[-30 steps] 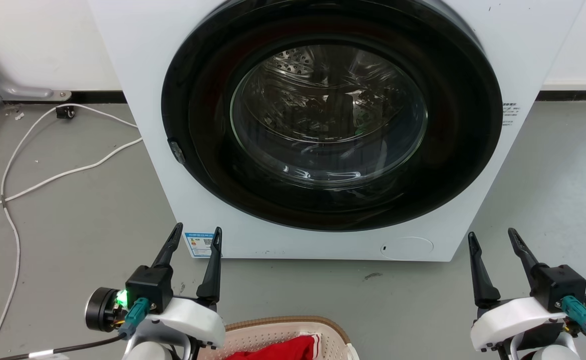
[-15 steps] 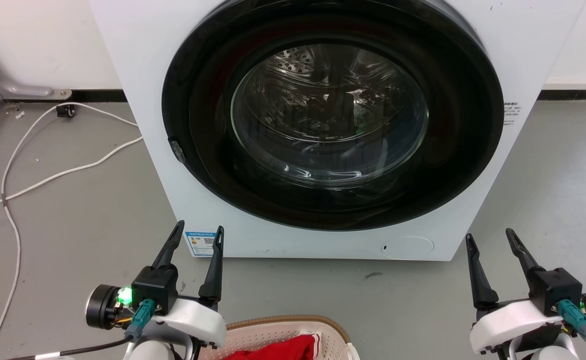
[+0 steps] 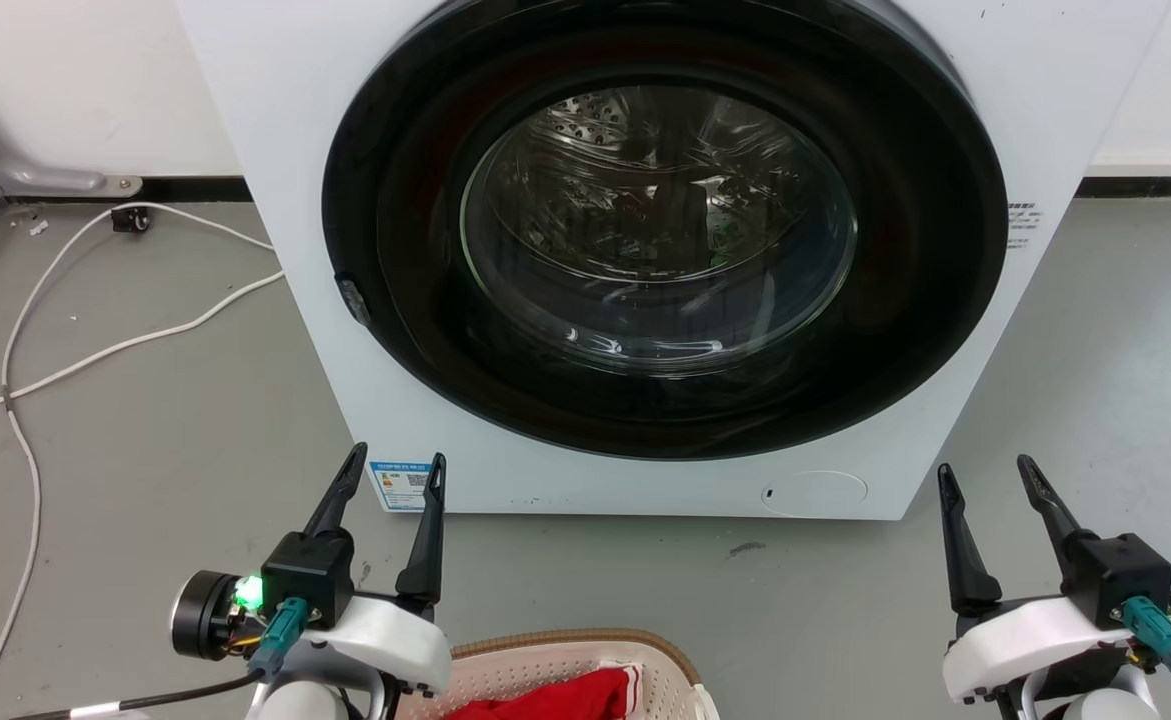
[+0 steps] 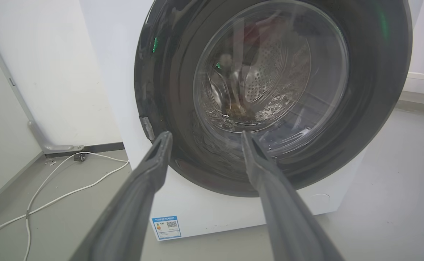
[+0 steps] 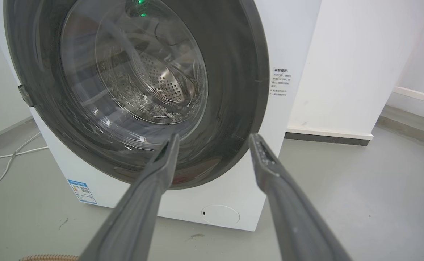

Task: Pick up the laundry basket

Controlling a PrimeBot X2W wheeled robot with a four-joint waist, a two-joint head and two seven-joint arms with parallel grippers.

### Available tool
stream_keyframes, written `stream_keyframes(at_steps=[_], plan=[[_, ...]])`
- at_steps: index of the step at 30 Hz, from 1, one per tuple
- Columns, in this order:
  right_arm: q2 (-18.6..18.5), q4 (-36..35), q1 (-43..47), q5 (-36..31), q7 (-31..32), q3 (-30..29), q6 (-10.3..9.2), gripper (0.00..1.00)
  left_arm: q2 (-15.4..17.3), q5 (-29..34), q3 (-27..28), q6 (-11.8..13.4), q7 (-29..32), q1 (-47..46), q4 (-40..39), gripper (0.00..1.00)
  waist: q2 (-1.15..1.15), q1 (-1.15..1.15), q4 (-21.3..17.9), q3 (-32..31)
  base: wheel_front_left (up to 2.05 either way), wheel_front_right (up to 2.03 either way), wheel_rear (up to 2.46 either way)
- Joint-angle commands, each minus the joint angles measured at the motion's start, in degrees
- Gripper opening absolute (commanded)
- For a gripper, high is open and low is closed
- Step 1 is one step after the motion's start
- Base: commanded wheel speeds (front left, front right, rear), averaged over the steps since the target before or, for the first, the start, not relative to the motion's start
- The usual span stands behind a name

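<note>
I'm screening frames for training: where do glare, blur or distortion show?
Head view: sharp, evenly lit, reflections streaking the washer door glass. Left wrist view: the left pincer looks soft close up. Right wrist view: green glints on the glass, right pincer equally soft.

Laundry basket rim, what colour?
Rim is brown with a woven look. The head view shows it best.

- The basket [image 3: 585,636] is cut off at the bottom edge; just its far end shows.
- The red cloth [image 3: 555,697] in it is cut off too.
- The label [image 3: 1021,222] on the washer [image 3: 275,120] has words too small to read.
</note>
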Motion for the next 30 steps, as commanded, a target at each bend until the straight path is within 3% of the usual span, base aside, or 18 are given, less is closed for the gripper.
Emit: stream_keyframes(at_steps=[1, 11, 30], plan=[[0.26, 0.19, -0.38, 0.05, -0.18, -0.07, -0.02, 1.0, -0.21, 0.44, 0.27, -0.03, -0.14, -0.75, 0.19, 1.0, 0.0, 0.0, 0.06, 0.01, 0.0, 0.0, 0.0], [0.25, 2.38, -1.39, 1.34, 2.26, 2.6, -0.02, 1.0, 0.32, 0.85, 0.91, 0.66, -0.14, -0.97, 3.33, 1.0, 0.0, 0.0, 0.38, 0.61, 0.0, 0.0, 0.0], [0.21, 16.37, -5.36, 9.41, 11.43, 14.6, -0.02, 1.0, 1.4, -3.05, 3.21, 0.35, -0.11, -3.78, 25.43, 1.0, 0.0, 0.0, 0.23, 6.17, 0.0, 0.0, 0.0]])
